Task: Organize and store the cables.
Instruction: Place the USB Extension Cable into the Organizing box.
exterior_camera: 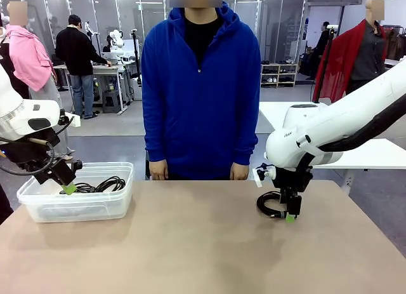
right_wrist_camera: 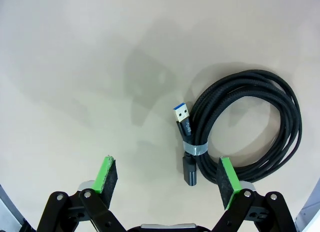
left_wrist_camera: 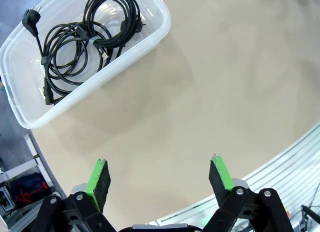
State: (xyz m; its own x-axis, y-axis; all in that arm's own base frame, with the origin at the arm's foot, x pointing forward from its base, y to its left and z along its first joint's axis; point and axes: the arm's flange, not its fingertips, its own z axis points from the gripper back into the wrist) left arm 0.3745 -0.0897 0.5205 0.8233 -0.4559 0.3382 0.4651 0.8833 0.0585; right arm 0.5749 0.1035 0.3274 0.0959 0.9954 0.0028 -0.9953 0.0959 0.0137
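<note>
A clear plastic bin point(exterior_camera: 38, 208) sits at the table's left and holds several coiled black cables point(exterior_camera: 104, 184). In the left wrist view the bin point(left_wrist_camera: 150, 39) lies at the upper left, its cables point(left_wrist_camera: 82, 39) tangled, one with a chunky plug. My left gripper point(exterior_camera: 68, 188) hangs open by the bin, its fingers point(left_wrist_camera: 159, 177) framing bare table. A single coiled black cable point(exterior_camera: 269, 205) with a blue USB plug lies at the right. My right gripper point(exterior_camera: 287, 213) stands open just over that cable point(right_wrist_camera: 250, 117), its right pad point(right_wrist_camera: 227, 178) at the coil's near edge.
A person in a blue hoodie stands at the far side, hands point(exterior_camera: 158, 173) resting at the table edge. The tan table point(exterior_camera: 203, 243) is bare in the middle and front. Its edge runs close by in the left wrist view.
</note>
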